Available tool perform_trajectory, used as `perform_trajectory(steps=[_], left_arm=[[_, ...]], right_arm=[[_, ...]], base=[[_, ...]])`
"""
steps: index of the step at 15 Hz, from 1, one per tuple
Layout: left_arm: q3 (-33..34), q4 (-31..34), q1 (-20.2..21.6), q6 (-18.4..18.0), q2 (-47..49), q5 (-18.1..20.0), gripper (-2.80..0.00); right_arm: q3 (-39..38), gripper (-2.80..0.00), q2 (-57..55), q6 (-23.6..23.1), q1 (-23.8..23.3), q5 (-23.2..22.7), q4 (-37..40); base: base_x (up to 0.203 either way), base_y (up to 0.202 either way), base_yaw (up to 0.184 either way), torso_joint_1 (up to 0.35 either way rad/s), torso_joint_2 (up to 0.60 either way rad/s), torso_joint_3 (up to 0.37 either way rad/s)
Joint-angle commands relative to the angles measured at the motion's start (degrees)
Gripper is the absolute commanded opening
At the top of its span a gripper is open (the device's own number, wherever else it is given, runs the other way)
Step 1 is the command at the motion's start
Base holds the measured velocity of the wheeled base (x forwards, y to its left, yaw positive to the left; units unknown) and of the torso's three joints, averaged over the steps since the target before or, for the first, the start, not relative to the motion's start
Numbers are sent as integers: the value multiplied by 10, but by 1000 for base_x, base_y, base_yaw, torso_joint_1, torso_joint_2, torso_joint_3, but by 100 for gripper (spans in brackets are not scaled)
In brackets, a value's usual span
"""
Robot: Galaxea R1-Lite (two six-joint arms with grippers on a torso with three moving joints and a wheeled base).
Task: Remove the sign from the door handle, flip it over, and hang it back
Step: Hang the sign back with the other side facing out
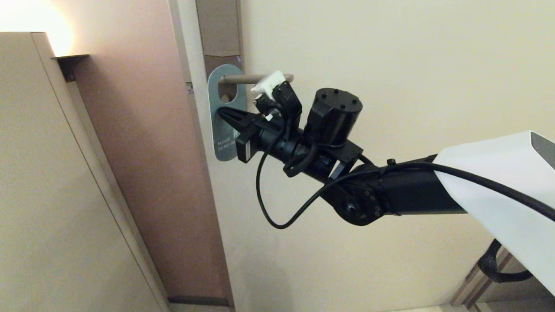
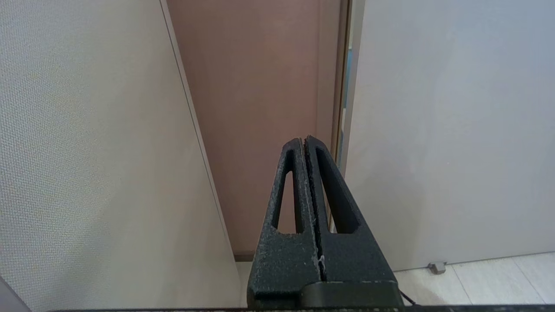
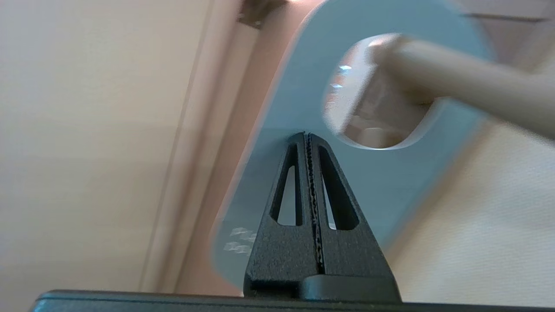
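Note:
The sign (image 1: 221, 138) hangs blue face out by its hole on the door handle (image 1: 243, 79), close to the tall grey-brown plate (image 1: 219, 30). My right gripper (image 1: 220, 111) is shut, and its tips sit against the blue face just below the hole. In the right wrist view the sign (image 3: 390, 182) fills the space behind my right gripper (image 3: 306, 134), and the handle (image 3: 468, 86) passes through the hole. Nothing lies between the jaws. My left gripper (image 2: 303, 139) is shut and empty, low down, pointing at the gap beside the door.
The cream door (image 1: 390, 65) fills the right. A brown wall strip (image 1: 143, 151) and a beige panel (image 1: 52, 173) stand to the left. A small door stop (image 2: 436, 266) sits on the floor. A black cable (image 1: 264, 195) loops below my right wrist.

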State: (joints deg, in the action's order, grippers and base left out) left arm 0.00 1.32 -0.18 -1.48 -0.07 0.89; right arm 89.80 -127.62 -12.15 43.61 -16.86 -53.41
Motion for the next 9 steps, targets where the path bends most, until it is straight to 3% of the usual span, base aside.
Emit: perform_trajectory(steps=[1,7,9], left_arm=[[0,0,0,0,1,0,-280],[0,0,0,0,1,0,-280],[0,0,0,0,1,0,-280]], right_arm=[[2,-280,-11,-1,10,-1,-4],[52,-280,-49,-5,17,6,-15],[71,-280,-59,-6,17,41,-18]], base=[[0,0,0,0,0,0],[0,0,0,0,0,0],[0,0,0,0,0,0]])
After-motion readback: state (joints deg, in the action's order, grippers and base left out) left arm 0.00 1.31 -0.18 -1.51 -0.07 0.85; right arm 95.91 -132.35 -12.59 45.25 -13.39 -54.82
